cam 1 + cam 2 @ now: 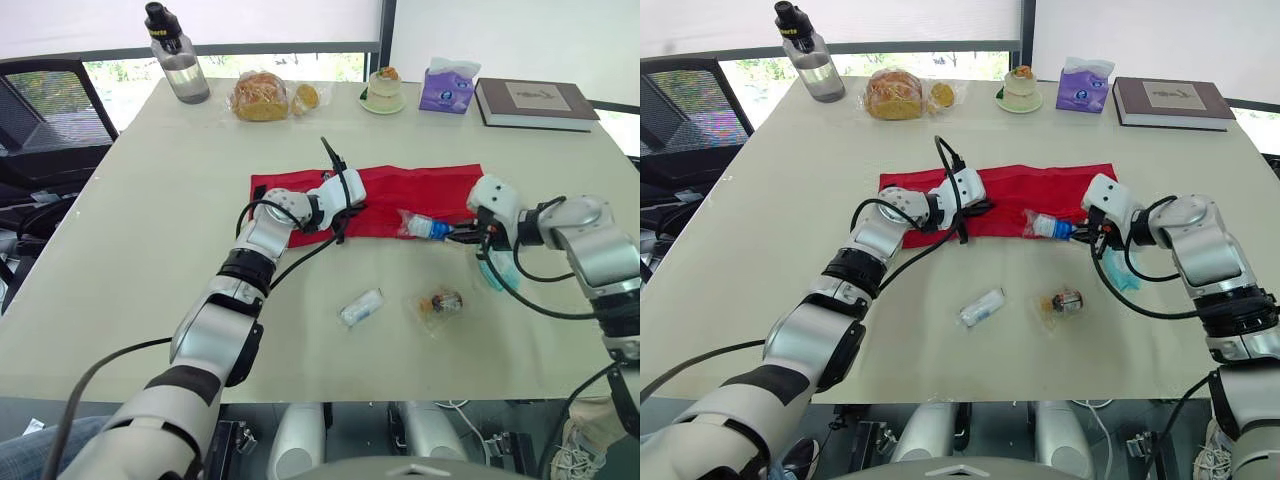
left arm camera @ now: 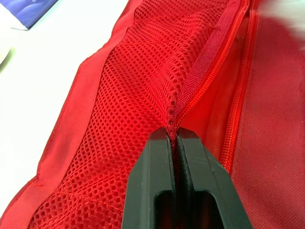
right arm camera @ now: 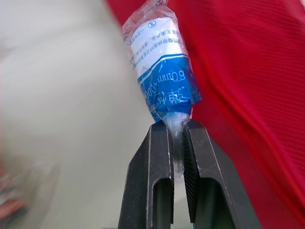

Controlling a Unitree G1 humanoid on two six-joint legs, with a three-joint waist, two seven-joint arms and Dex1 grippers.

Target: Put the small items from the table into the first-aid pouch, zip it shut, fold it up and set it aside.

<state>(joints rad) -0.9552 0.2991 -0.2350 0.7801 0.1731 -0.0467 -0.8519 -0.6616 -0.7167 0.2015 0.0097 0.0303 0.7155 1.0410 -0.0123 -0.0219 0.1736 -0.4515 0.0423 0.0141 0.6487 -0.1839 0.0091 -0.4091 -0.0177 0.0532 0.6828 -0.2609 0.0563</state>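
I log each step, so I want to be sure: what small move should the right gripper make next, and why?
Probably it should carry the blue-and-white packet toward the left gripper and slide it under the lifted mesh edge. The right gripper is shut on the packet's wrapper end by the red pouch, and the left one pinches the mesh up, opening a gap.
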